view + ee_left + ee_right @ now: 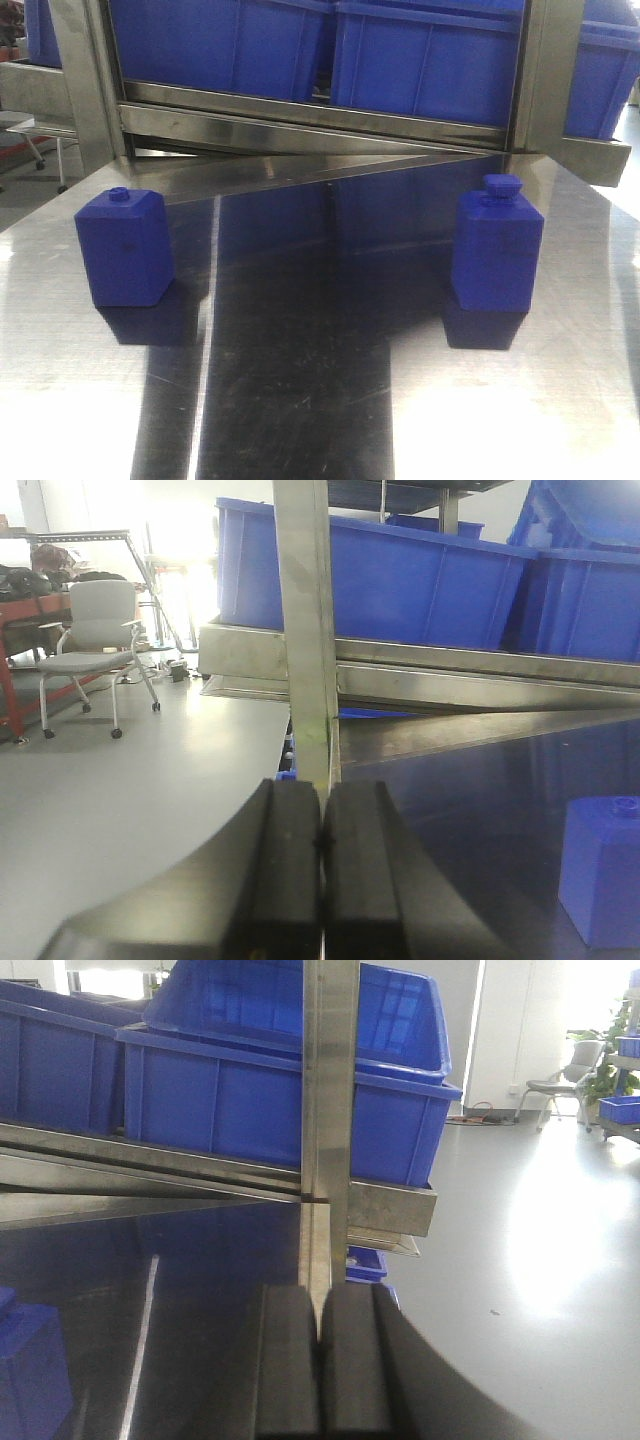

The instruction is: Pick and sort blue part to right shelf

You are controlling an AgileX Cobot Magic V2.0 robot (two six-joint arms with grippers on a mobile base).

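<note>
The blue part (497,250), a dark-blue block with a wide flat cap, stands upright on the right of the steel table (300,400). Its edge shows at the lower left of the right wrist view as the blue part (30,1370). My right gripper (319,1298) is shut and empty, to the right of the part and well apart from it. My left gripper (323,792) is also shut and empty, near the table's left edge. The right shelf (400,125), a steel rack holding blue bins (430,60), stands just behind the table. Neither gripper appears in the front view.
A similar blue block (125,248) with a small round knob stands on the table's left side and shows as the block (600,870) in the left wrist view. Rack uprights (305,630) (330,1080) rise straight ahead of both grippers. An office chair (95,630) stands on the floor to the left.
</note>
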